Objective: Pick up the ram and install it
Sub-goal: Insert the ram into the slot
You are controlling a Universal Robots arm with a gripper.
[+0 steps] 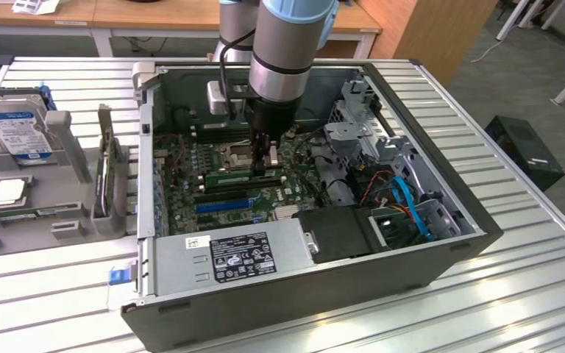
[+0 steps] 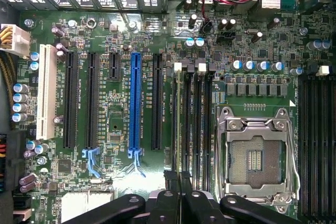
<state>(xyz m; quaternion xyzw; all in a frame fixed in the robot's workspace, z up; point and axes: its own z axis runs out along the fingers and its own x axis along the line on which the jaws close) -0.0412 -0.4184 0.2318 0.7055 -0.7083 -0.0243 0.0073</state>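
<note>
Gripper [image 1: 265, 168] low inside the open computer case [image 1: 312, 309] on the slatted surface [image 1: 528, 309]; I see its fingers drawn narrow, pinching the top edge of the ram [image 1: 232, 177]; the ram stands on edge along a black memory slot just beside the CPU socket [image 1: 235, 153]; whether it is fully seated I cannot tell.

The arm [image 1: 280, 44] hangs straight down into the open computer case [image 1: 440, 243], with its wrist vertical. Its pincer [image 1: 265, 160] points down near the middle of the case, low over the case floor. Its two dark fingers [image 2: 170, 192] are closed narrow on the top edge of the ram.
</note>
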